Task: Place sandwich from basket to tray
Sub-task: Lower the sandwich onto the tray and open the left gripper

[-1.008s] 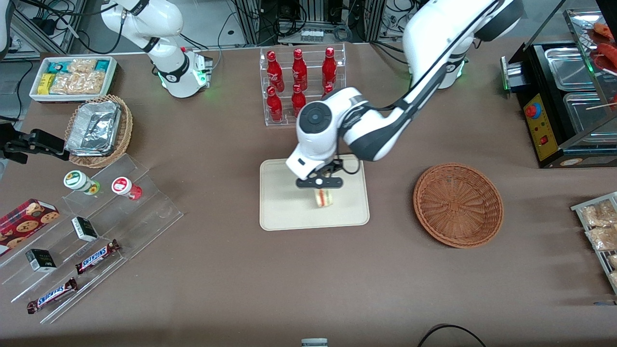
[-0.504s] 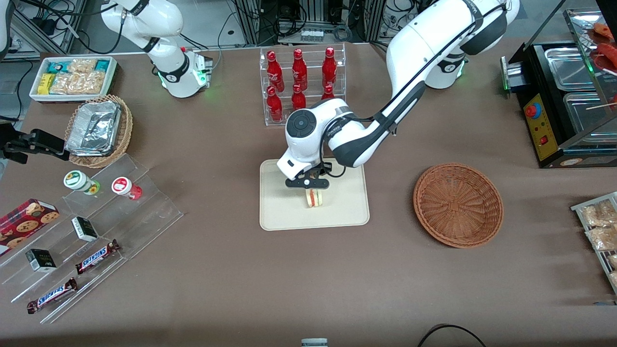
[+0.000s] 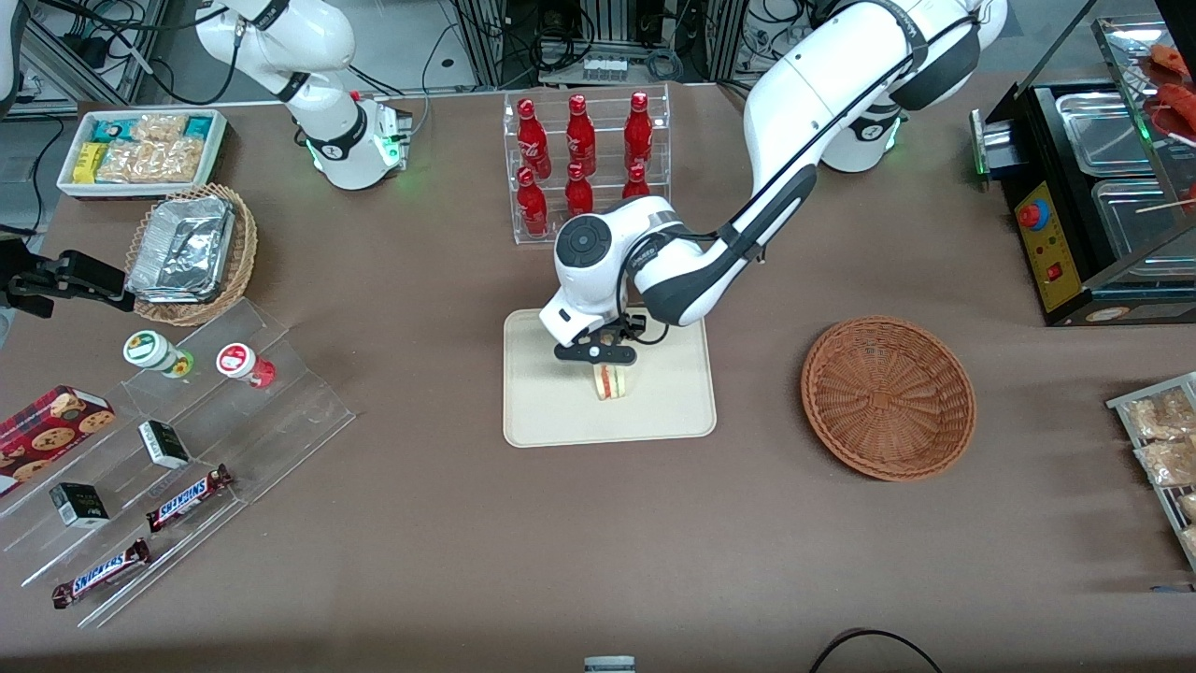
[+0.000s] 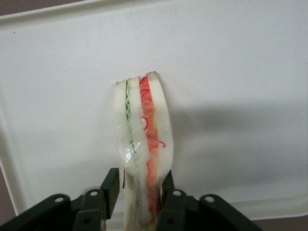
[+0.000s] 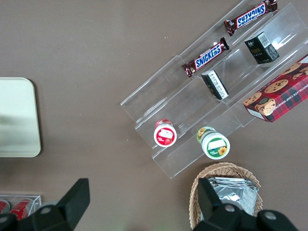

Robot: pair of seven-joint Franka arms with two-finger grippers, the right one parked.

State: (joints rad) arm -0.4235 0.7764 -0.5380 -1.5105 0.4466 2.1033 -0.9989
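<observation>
The sandwich [image 3: 612, 383], a pale wedge with red and green filling, stands on edge on the cream tray [image 3: 551, 416], near its middle. My left gripper [image 3: 605, 366] is straight above it, with one finger on each side. In the left wrist view the sandwich [image 4: 144, 130] sits between the fingers of the gripper [image 4: 139, 175]. One finger touches its red side. A thin gap shows between the other finger [image 4: 111, 185] and the bread, so the jaws are slightly open. The tray [image 4: 240, 72] fills that view. The reddish-brown basket [image 3: 888, 397] lies empty toward the working arm's end.
A clear rack of red bottles [image 3: 581, 159] stands just farther from the front camera than the tray. Toward the parked arm's end are a tan basket with foil containers [image 3: 192, 252], a white snack bin [image 3: 140, 150] and a clear stepped stand [image 3: 187, 458] with jars and bars.
The gripper has carried the sandwich toward the parked arm's end and down onto the tray. Over the last half second it has hardly moved.
</observation>
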